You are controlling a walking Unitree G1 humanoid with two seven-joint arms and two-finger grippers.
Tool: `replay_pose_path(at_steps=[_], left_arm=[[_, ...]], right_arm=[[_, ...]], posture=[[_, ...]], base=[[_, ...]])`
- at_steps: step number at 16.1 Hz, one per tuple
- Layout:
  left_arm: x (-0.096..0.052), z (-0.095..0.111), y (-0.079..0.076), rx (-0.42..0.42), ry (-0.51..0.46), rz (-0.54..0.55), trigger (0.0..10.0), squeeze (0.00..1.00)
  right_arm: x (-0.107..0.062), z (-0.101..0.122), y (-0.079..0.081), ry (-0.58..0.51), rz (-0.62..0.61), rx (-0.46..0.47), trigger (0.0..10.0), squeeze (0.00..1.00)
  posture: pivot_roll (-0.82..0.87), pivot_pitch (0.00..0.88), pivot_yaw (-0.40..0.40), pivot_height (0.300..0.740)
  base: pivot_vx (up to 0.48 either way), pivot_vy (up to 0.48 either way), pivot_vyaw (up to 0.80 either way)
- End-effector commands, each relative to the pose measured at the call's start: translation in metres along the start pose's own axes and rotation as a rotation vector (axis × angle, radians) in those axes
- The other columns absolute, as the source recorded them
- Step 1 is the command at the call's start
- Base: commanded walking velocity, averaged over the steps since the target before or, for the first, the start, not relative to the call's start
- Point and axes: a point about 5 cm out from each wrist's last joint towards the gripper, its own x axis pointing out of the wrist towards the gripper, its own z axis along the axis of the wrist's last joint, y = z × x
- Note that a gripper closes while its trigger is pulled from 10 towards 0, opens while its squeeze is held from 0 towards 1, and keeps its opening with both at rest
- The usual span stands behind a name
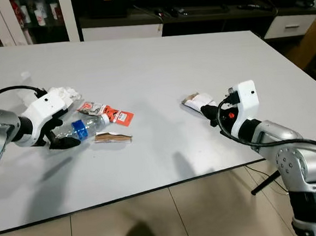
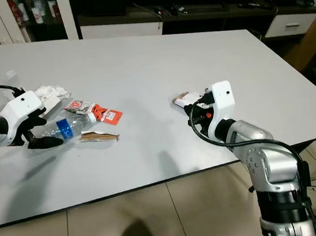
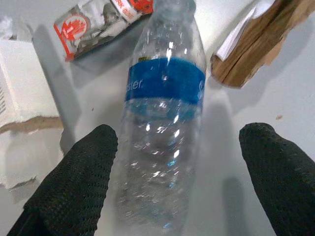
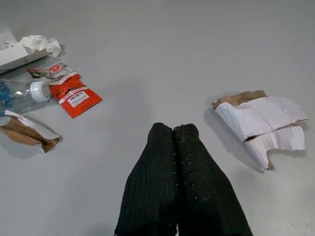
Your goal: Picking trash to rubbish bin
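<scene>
Lighting is bright and even; the white table shows soft arm shadows toward the lower frame. Head views are sharp (upper background dim).

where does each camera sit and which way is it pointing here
Left and right eye views: on the head, looking forward and down at the white table; both silver arms show.
Left wrist view: along the open left gripper straddling the clear plastic bottle with a blue label.
Right wrist view: along the shut right gripper, beside the torn white-and-brown cardboard piece.
Shared: bottle, red-and-white sachet wrapper, and brown torn paper scrap appear in head and both wrist views.
</scene>
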Motion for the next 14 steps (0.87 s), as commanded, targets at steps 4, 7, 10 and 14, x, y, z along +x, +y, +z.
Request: replay_pose_path(at_steps=[4, 7, 10, 14], left_arm=[[0.004, -0.003, 0.004, 0.048, 0.048, -0.016, 10.0, 0.00], [0.005, -0.005, 0.004, 0.056, 0.065, -0.031, 10.0, 0.00], [0.005, -0.006, 0.005, 0.056, 0.063, -0.036, 0.0, 0.00], [0.006, -0.006, 0.003, 0.047, 0.051, -0.064, 0.0, 0.00]], right_arm=[[-0.004, -0.001, 0.001, 0.014, -0.002, 0.004, 10.0, 0.00], [-0.007, -0.011, 0.003, 0.102, 0.046, -0.029, 10.0, 0.00], [-0.009, -0.015, 0.004, 0.123, 0.062, -0.046, 10.0, 0.00], [-0.022, -0.023, 0.017, 0.167, 0.262, -0.030, 10.0, 0.00]], posture=[[0.02, 0.051, -0.115, 0.740], [0.02, 0.049, -0.113, 0.740], [0.02, 0.049, -0.113, 0.740], [0.02, 0.047, -0.106, 0.740]], base=[[0.000, 0.000, 0.00], [0.000, 0.000, 0.00], [0.000, 0.000, 0.00], [0.000, 0.000, 0.00]])
